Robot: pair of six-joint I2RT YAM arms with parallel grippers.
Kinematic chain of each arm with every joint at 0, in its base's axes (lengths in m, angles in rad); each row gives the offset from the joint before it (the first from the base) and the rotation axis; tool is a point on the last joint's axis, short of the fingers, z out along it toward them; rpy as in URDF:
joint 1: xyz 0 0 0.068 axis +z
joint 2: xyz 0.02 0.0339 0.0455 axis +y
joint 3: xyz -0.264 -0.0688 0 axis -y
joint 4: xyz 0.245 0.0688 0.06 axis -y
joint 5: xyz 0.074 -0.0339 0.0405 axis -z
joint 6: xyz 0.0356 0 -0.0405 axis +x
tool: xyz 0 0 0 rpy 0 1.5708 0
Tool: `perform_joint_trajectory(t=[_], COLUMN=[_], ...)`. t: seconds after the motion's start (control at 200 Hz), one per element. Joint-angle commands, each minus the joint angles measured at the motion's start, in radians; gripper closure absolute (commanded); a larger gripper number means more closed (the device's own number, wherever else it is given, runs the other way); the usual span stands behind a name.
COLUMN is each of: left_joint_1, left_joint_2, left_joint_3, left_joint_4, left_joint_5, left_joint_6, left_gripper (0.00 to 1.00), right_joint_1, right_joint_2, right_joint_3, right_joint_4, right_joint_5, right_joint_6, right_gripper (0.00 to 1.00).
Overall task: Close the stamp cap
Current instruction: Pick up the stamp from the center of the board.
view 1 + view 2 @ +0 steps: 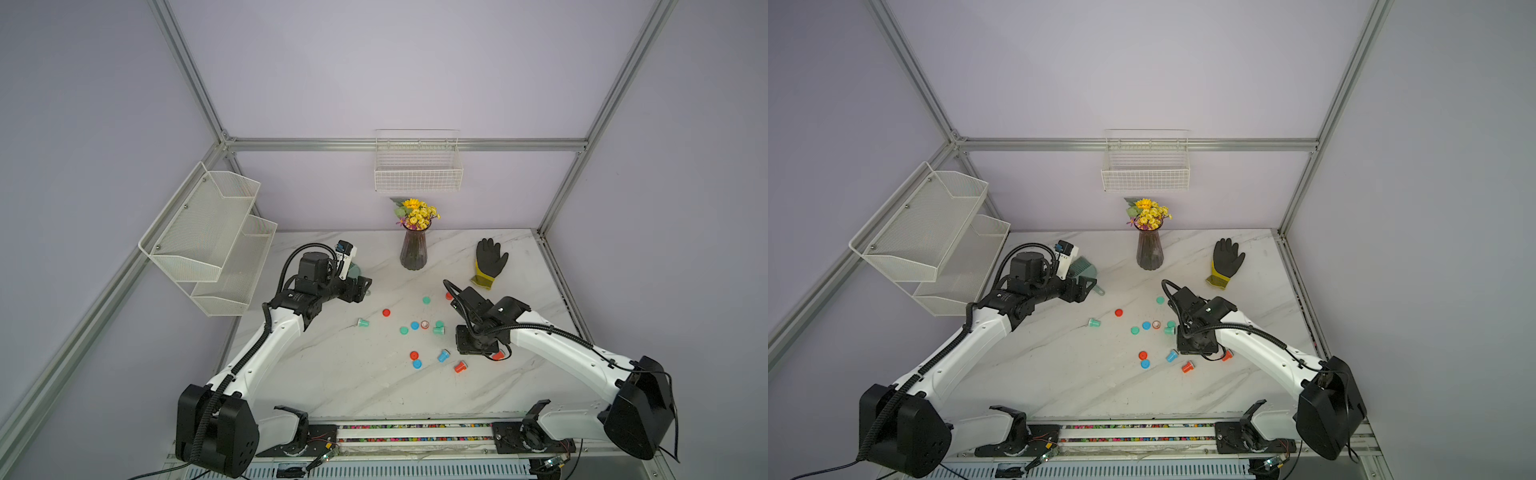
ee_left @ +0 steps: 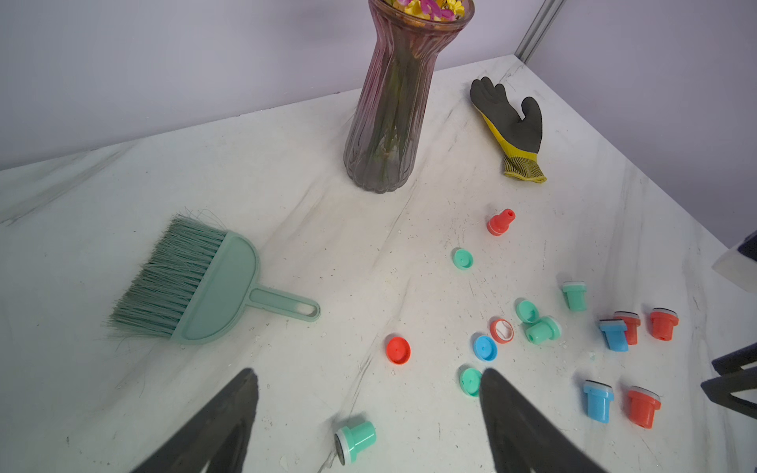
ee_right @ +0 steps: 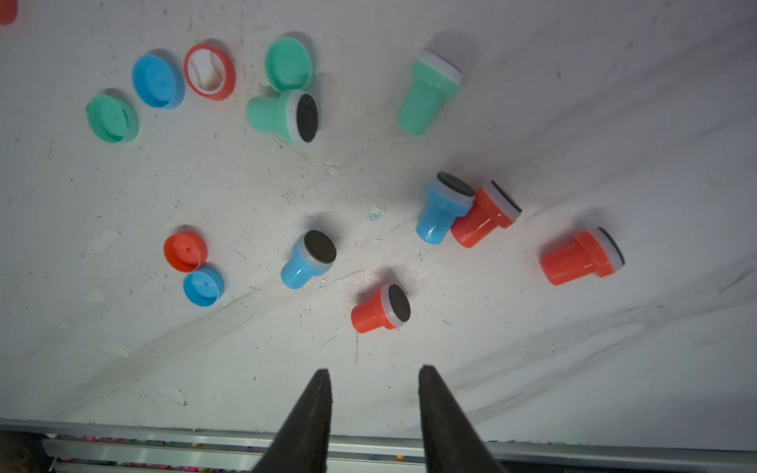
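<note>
White marble-look table (image 1: 332, 386), scuffed and crumb-flecked, inside a lilac-walled cell with aluminium framing.

Left: mesh shelf (image 1: 208, 232) on the wall. Left gripper (image 2: 368, 372) hangs over left-centre, fingers wide apart, nothing between them. A green stamp (image 2: 356, 440) lies on its side near its tips, with a brush (image 2: 213, 286) farther off.

Centre: loose caps are scattered. A red cap (image 3: 185, 252) lies just beside a blue cap (image 3: 203, 286).

Right: right gripper (image 3: 375, 368) sits above the near cluster, fingers parted by a narrower gap, holding nothing. The red stamp (image 3: 379, 309) is uncapped and on its side, black pad showing, nearest the tips. A blue stamp (image 3: 307, 260) lies just left of it.

Judgement: pick phase.
- Come down across the red stamp's narrow handle, clear of the inked pad.
- The round body may roll, so centre the fingers before closing.
- Present the pad outward so the matching red cap can be pressed on squarely.

Far side: vase (image 2: 393, 102) at centre, glove (image 2: 516, 123) to the right, wire basket (image 1: 417, 166) on the back wall.
</note>
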Motion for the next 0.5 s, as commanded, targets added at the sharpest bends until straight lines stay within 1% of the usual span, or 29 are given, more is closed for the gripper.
perform_joint_trajectory(t=[0.0, 0.085, 0.195, 0.3, 0.4, 0.495], left_joint_1=[-0.005, -0.035, -0.066, -0.071, -0.072, -0.072], left_joint_2=[0.005, 0.020, 0.043, 0.040, 0.034, 0.031], left_joint_3=[0.045, 0.046, 0.062, 0.062, 0.057, 0.054], left_joint_4=[0.018, 0.018, -0.004, -0.006, 0.000, 0.000], left_joint_5=[-0.004, -0.017, -0.026, -0.040, -0.050, -0.051], left_joint_6=[-0.017, -0.013, -0.001, 0.004, 0.008, 0.009], left_gripper=[0.17, 0.17, 0.18, 0.18, 0.17, 0.17], right_joint_1=[0.002, 0.002, 0.007, 0.020, 0.020, 0.020], right_joint_2=[-0.023, -0.026, 0.010, 0.009, 0.004, 0.036], right_joint_3=[-0.075, -0.114, -0.115, -0.145, -0.187, -0.194], right_joint_4=[0.118, 0.161, 0.126, 0.145, 0.220, 0.256], right_joint_5=[-0.010, -0.031, -0.013, -0.008, -0.033, -0.045], right_joint_6=[0.140, 0.170, 0.257, 0.332, 0.372, 0.388], right_gripper=[0.61, 0.61, 0.58, 0.52, 0.52, 0.53])
